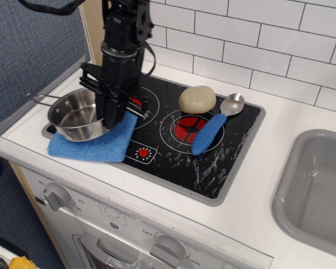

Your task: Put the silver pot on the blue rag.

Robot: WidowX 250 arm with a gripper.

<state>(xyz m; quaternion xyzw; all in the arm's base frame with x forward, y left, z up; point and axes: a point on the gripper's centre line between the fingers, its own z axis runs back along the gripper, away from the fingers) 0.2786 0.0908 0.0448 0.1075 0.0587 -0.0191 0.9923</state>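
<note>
The silver pot (pixel 75 114) is upright over the left part of the blue rag (pixel 103 144), its base at or just above the cloth; I cannot tell whether it touches. Its thin wire handle (pixel 40 98) points left. My black gripper (pixel 107 116) comes down from above and is shut on the pot's right rim. The rag lies flat on the front left of the black cooktop (pixel 224 151), mostly covered by the pot and gripper.
A beige round lump (pixel 197 98) and a silver spoon with a blue ribbed handle (pixel 211 130) lie on the right burner. A grey sink (pixel 319 190) is at the right. A clear guard rail (pixel 22 120) edges the counter's left side. White tile wall behind.
</note>
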